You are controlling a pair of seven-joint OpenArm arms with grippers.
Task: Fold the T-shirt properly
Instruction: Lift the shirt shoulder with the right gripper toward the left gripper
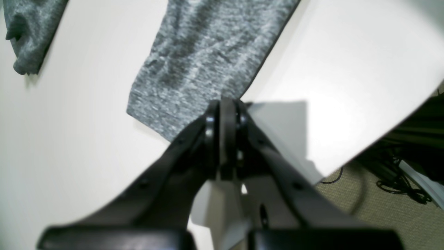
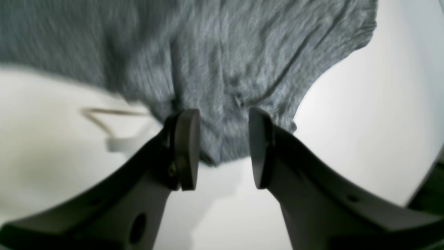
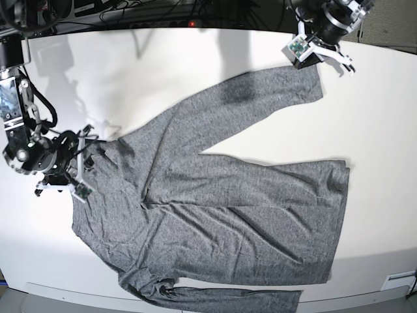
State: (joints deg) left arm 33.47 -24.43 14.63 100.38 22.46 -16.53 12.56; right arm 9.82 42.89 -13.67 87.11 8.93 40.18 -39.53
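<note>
The T-shirt [image 3: 221,208] lies spread on the white table [image 3: 378,117]. The left gripper [image 1: 227,104] has its fingers pressed together at the sleeve end [image 1: 204,66]. The right gripper [image 2: 223,149] is spread, in the air above the shirt. Cables [image 1: 399,180] lie on the floor.

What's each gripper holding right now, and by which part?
The left gripper is shut at the cuff end of the T-shirt sleeve; whether it pinches cloth cannot be told. The right gripper is open above the shirt, holding nothing.
</note>
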